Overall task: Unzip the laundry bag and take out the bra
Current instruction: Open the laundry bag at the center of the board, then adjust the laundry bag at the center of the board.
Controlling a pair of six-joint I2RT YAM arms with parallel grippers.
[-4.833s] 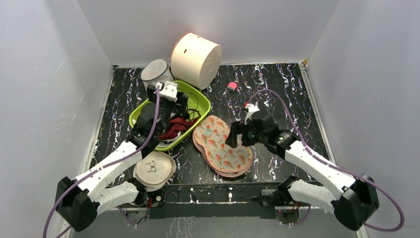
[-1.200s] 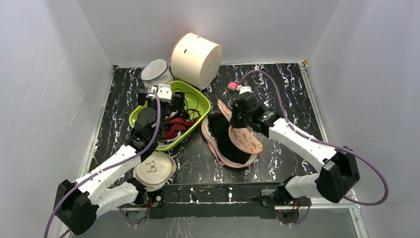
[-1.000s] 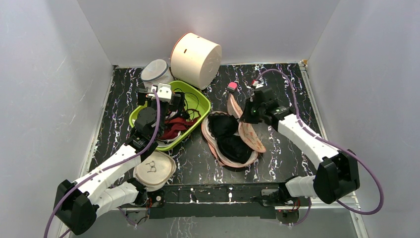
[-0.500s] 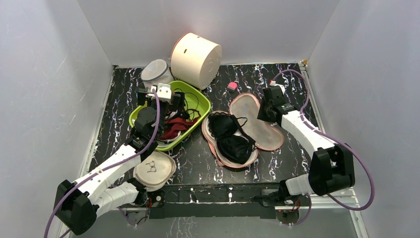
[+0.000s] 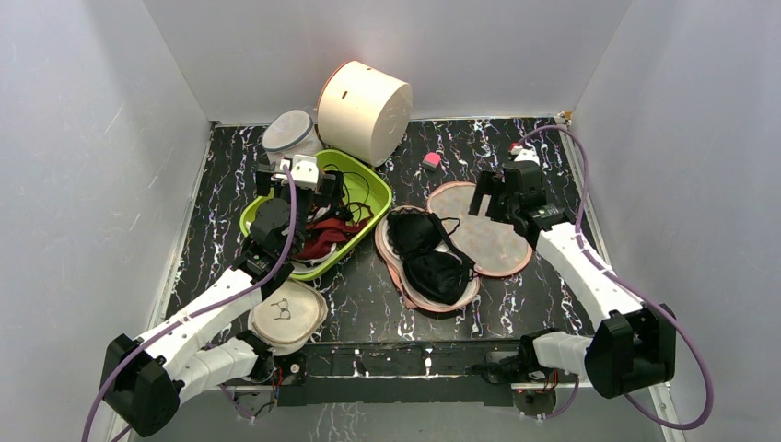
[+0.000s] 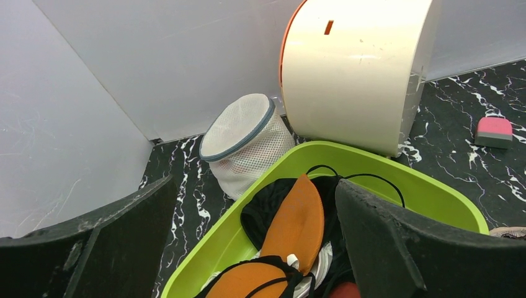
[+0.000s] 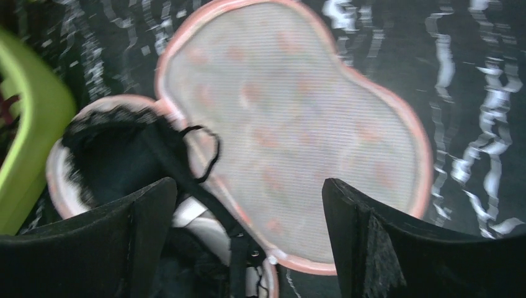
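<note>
On the black marbled table (image 5: 364,304): opened laundry bag (image 5: 493,244), green tub (image 5: 324,269), cream drum (image 5: 364,112), mesh cylinder (image 5: 287,131), round pouch (image 5: 287,315), pink block (image 5: 431,160).

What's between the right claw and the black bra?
The laundry bag's opened flap lies flat between the right gripper and the bra, clearest in the top view.

The laundry bag (image 5: 479,235) lies flapped open, the black bra (image 5: 425,253) inside.
</note>
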